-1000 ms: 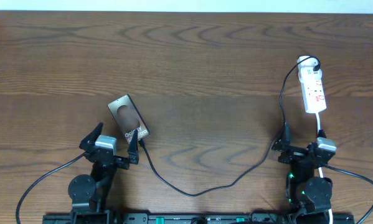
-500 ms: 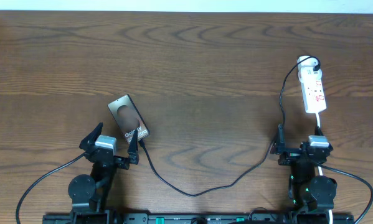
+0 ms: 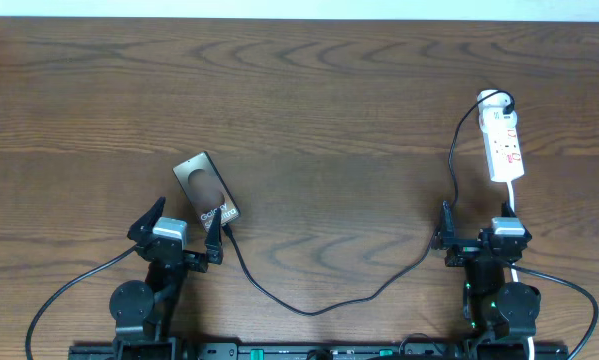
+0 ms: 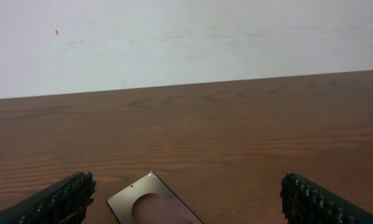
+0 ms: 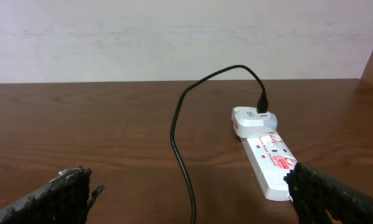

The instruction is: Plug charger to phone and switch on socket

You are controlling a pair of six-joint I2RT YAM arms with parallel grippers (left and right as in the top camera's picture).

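Note:
The phone (image 3: 206, 188) lies flat on the table, dark brown with white lettering; its far end shows in the left wrist view (image 4: 150, 203). The black charger cable (image 3: 319, 303) runs from the phone's near end across the table to the white adapter (image 3: 492, 99) on the socket (image 3: 503, 144); whether its tip is seated in the phone is hidden. The socket and cable (image 5: 180, 143) also show in the right wrist view (image 5: 270, 162). My left gripper (image 3: 176, 229) is open just in front of the phone. My right gripper (image 3: 475, 234) is open, near the socket's near end.
The socket's white cord (image 3: 516, 205) runs toward the right arm's base. The table's far edge meets a white wall (image 4: 186, 37). Black arm cables (image 3: 59, 300) trail off both bases at the near edge.
The right gripper has shifted slightly; its left finger moved left toward the charger cable. The left arm, phone and socket have not moved.

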